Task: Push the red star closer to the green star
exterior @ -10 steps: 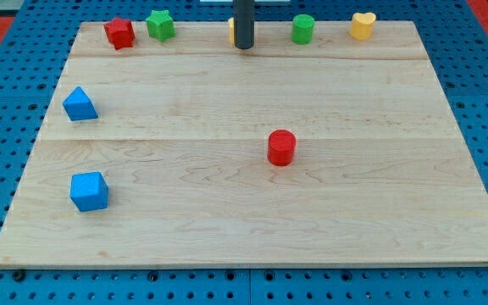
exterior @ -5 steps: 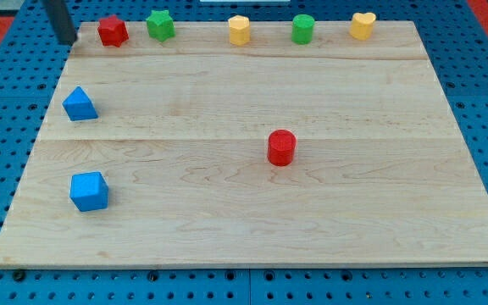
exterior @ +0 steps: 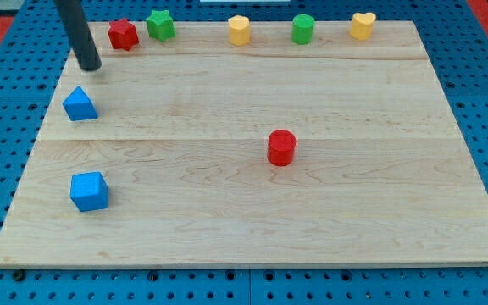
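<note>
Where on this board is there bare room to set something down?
Free: right of the red cylinder, and between it and the blue blocks. Crowded: the top edge, where my tip sits left of the red star and green star.

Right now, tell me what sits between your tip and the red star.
Nothing: in the camera view only bare board separates my tip from the red star, which lies up and to the view's right, beside the green star.

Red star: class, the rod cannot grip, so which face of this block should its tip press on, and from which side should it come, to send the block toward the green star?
Press the red star on the face toward the view's left, coming from that side, since the green star sits just to its right and slightly higher. My tip is now lower left of it, apart from it.
</note>
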Robot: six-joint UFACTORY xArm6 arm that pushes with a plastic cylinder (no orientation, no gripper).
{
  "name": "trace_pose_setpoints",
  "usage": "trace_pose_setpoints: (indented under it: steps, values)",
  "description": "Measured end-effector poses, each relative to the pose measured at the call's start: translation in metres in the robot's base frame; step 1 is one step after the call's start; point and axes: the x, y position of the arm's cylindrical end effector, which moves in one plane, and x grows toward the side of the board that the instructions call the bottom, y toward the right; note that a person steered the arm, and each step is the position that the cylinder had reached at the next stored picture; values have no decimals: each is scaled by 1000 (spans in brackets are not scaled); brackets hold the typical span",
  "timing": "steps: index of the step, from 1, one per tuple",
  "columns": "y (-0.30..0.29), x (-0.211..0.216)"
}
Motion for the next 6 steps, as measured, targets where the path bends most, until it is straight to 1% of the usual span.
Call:
trace_pose_setpoints:
  steps: [1, 2, 3, 4, 5, 6]
  values:
    - [-24, -6]
    - [-60, -47]
    - [-23, -100]
    - [28, -129]
    - [34, -103]
    - [52, -57]
